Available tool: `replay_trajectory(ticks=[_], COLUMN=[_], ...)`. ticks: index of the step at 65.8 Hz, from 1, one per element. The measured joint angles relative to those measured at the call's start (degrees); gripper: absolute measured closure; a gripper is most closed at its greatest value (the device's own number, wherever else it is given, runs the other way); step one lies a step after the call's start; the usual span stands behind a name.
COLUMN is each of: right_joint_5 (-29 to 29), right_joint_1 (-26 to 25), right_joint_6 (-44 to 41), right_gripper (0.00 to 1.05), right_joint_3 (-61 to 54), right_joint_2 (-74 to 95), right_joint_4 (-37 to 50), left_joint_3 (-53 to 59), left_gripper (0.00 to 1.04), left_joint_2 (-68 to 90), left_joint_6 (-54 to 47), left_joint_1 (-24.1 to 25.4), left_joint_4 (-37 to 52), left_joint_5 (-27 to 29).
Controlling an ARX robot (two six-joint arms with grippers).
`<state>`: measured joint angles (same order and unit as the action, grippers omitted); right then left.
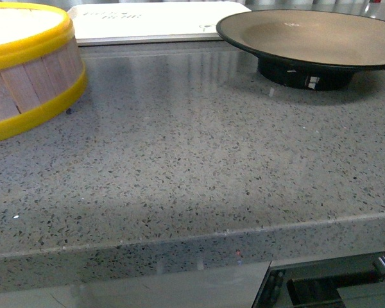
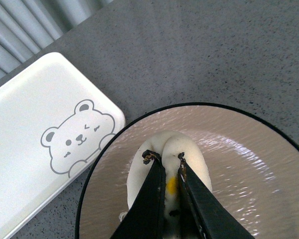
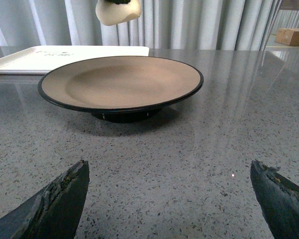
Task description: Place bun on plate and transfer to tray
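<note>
My left gripper (image 2: pixel 164 158) is shut on the white bun (image 2: pixel 194 159) and holds it in the air above the tan plate with the black rim (image 2: pixel 249 164). In the right wrist view the bun (image 3: pixel 118 12) hangs high over the plate (image 3: pixel 120 82). In the front view the plate (image 1: pixel 308 38) stands at the back right and the cream-white tray (image 1: pixel 147 22) lies behind it to the left; neither arm shows there. The tray with its bear drawing (image 2: pixel 40 144) lies beside the plate. My right gripper (image 3: pixel 169 172) is open and empty, low over the counter in front of the plate.
A yellow-rimmed wooden steamer basket (image 1: pixel 25 64) stands at the back left of the grey speckled counter (image 1: pixel 192 167). The counter's front edge (image 1: pixel 192 247) runs across the foreground. A ribbed grey wall (image 3: pixel 189 22) rises behind the counter.
</note>
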<state>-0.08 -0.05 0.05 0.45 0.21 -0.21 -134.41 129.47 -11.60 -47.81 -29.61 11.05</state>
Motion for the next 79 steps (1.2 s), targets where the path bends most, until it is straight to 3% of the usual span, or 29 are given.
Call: replay_trajectory(ticks=[40, 63, 68, 79], right_joint_5=[0.0, 0.0, 0.0, 0.0], right_joint_1=[0.0, 0.0, 0.0, 0.0], right_joint_6=[0.0, 0.0, 0.0, 0.0], right_gripper=[0.08, 0.08, 0.08, 0.08], right_joint_3=[0.0, 0.0, 0.0, 0.0], right_joint_2=[0.0, 0.0, 0.0, 0.0], right_joint_4=[0.0, 0.0, 0.0, 0.0], left_joint_3=[7.2, 7.2, 7.0, 6.9], left_gripper=[0.99, 0.44, 0.26, 0.05], left_joint_2=[1.8, 0.6, 0.1, -0.8], left_joint_6=[2.7, 3.0, 3.0, 3.0], left_joint_1=[2.3, 2.1, 2.1, 2.1], left_joint_4=[-1.9, -2.6, -3.0, -3.1], left_joint_5=[-5.0, -4.6, -4.5, -4.4])
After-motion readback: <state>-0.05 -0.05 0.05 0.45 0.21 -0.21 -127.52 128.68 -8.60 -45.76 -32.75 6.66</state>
